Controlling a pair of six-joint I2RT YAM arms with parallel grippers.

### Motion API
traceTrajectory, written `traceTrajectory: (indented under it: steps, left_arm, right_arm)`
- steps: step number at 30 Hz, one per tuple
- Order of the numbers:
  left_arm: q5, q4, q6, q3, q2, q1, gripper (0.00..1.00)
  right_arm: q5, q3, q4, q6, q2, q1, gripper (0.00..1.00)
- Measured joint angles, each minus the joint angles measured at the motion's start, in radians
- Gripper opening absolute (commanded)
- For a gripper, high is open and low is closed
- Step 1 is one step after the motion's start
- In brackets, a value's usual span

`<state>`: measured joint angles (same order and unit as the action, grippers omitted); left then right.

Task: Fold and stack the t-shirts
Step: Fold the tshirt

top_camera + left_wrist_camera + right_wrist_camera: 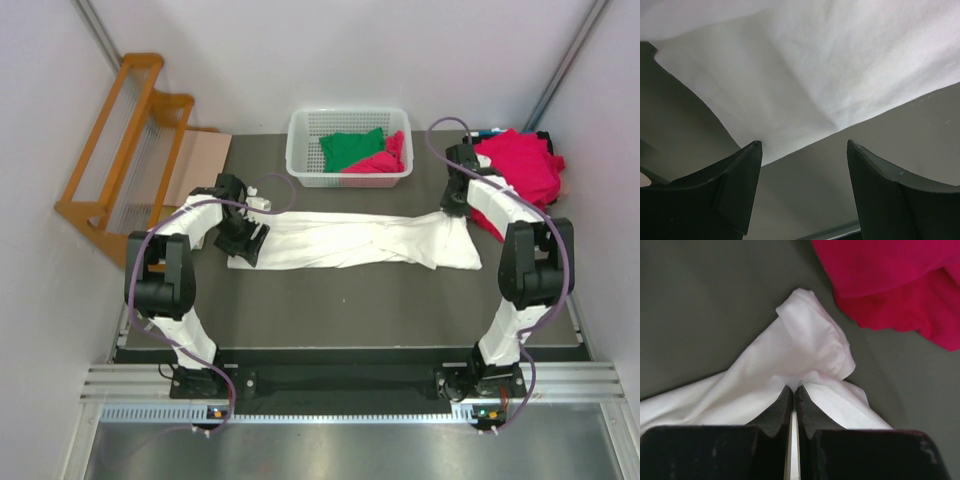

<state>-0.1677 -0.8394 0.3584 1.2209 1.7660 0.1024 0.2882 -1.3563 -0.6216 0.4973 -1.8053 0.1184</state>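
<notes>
**A:** Where's the white t-shirt [350,243] now?

**B:** It's stretched left to right across the middle of the table [350,310] in a twisted band, not yet folded. The right gripper [795,389] has its fingers pressed together on a small bunch of cloth at the shirt's right end. The left gripper [804,145] hangs over the shirt's left edge with fingers apart, holding nothing.

**A:** What could go wrong?

**B:** The pinch looks shallow, close to the hem, so a sharp pull could slip it free. With only one end held, a lift would probably drag the whole shirt right into the crimson pile [520,170] just beside it, and the twist would tighten.

**A:** And the rest?

**B:** A green shirt [350,148] and a crimson shirt [385,160] lie in the basket [298,150], far centre.
</notes>
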Motion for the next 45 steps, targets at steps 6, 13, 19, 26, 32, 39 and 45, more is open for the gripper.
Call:
traceTrajectory:
  steps: [6, 13, 19, 26, 32, 39, 45]
  left_arm:
    - [0.0, -0.002, 0.0, 0.0, 0.0, 0.0, 0.73]
    - [0.002, -0.003, 0.0, 0.0, 0.0, 0.0, 0.73]
    - [0.001, -0.007, 0.0, 0.005, 0.0, 0.0, 0.73]
    - [0.014, 0.006, -0.015, 0.008, 0.0, -0.008, 0.74]
    - [-0.013, 0.001, -0.071, 0.162, 0.072, -0.071, 0.74]
    - [-0.067, -0.003, -0.108, 0.268, 0.094, -0.076, 0.74]
    - [-0.142, -0.023, -0.12, 0.261, 0.099, -0.011, 0.74]
  right_arm:
    - [0.011, -0.027, 0.004, -0.007, -0.06, -0.025, 0.0]
    - [0.031, -0.042, 0.004, -0.025, -0.17, -0.026, 0.48]
    - [0.047, -0.073, -0.009, -0.043, -0.18, -0.028, 0.87]
    - [0.063, -0.072, -0.039, -0.046, -0.109, -0.031, 1.0]
    - [0.0, -0.019, -0.023, -0.024, 0.135, -0.017, 1.0]
    - [-0.148, 0.198, 0.029, 0.026, 0.274, 0.006, 1.0]
    - [-0.222, 0.295, 0.046, 0.071, 0.239, 0.051, 1.0]
